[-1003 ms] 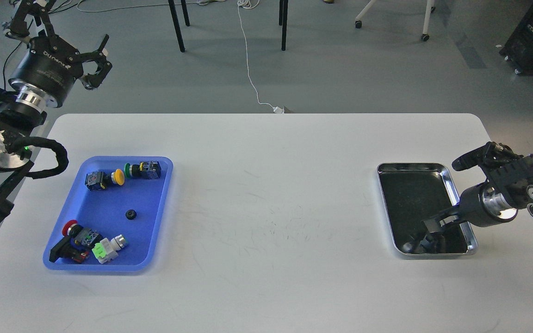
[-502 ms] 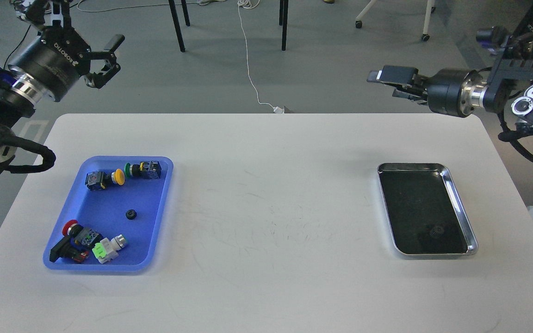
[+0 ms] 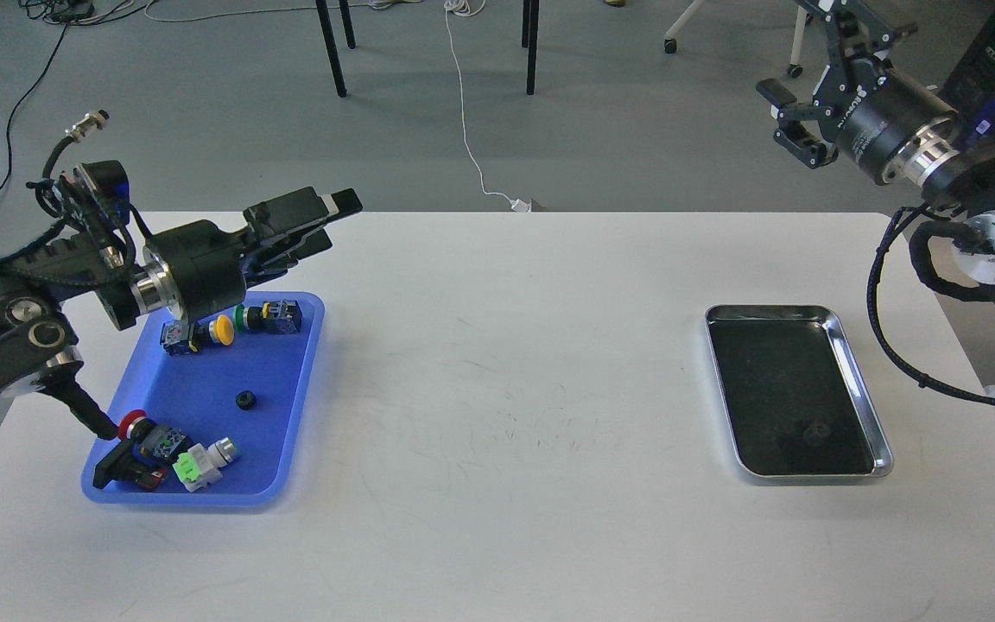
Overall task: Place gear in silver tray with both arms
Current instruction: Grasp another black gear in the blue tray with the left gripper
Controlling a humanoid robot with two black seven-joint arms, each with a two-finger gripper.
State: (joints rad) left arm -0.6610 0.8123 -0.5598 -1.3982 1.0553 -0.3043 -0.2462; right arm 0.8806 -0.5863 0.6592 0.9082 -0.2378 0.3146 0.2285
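**Operator:** Which step are you logging?

**Inspector:** By my reading, a reach for the next gear. One small dark gear point(image 3: 815, 433) already lies in your silver tray point(image 3: 862, 380), on the floor toward its near end. A second black gear point(image 3: 244, 401) sits loose in the middle of the blue tray point(image 3: 307, 363) at the left, apart from the push-button switches round it.

**Operator:** And the hands?

**Inspector:** Your left gripper point(image 3: 325, 216) hangs above the far edge of the blue tray, pointing right and away. It is seen side-on, fingers overlapping, so I cannot tell whether it is released or clenched; nothing shows in it. Your right gripper point(image 3: 787, 117) is raised beyond the far right corner of the table point(image 3: 506, 363), well apart from the silver tray, fingers spread and empty.

**Operator:** What does the next move need?

**Inspector:** You would have to tip the left wrist down and come in nearer, over the black gear, fingers apart, clear of the yellow and green buttons. The piece is small and low; expect a slip.

**Operator:** Any markings?

**Inspector:** White lettering on the right gripper body, too small to read. Nothing else legible.
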